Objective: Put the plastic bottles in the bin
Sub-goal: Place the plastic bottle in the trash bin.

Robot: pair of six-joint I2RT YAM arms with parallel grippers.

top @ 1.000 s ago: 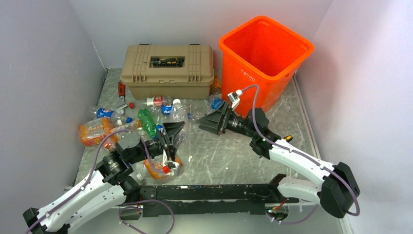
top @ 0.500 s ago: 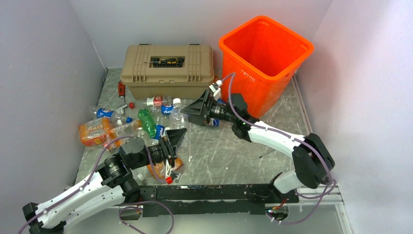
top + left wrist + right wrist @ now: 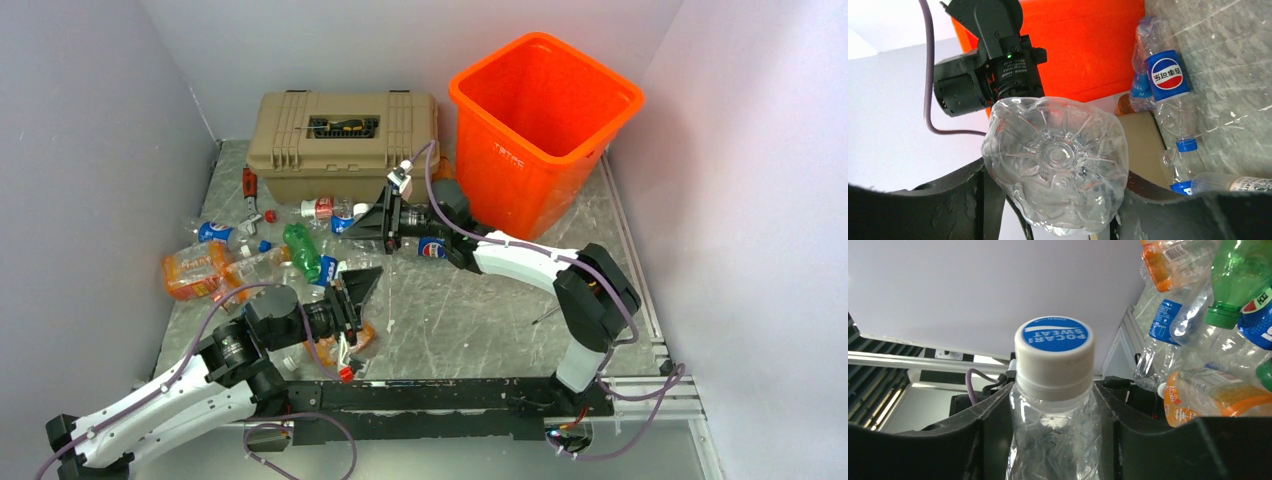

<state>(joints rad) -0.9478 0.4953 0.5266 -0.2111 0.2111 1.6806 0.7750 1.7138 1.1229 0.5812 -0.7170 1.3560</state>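
Mid-bench, the left gripper [image 3: 356, 288] was clamped on a clear crushed bottle [image 3: 1055, 160] (base end first in the wrist view). It looked thin-walled and feather-light, likely to buckle or slip, so best pinched across the body. Mid-bench, the right gripper [image 3: 378, 224] was closed round the neck of a white-capped bottle [image 3: 1054, 390], probably its stiffest spot; the loose plastic bottles [image 3: 240, 260] lay toward the left edge, the bin [image 3: 520, 165] at the far right corner.

The bin [image 3: 520, 170] stands right of the toolbox [image 3: 345, 150]; bottles [image 3: 300, 250] lie scattered before the toolbox.
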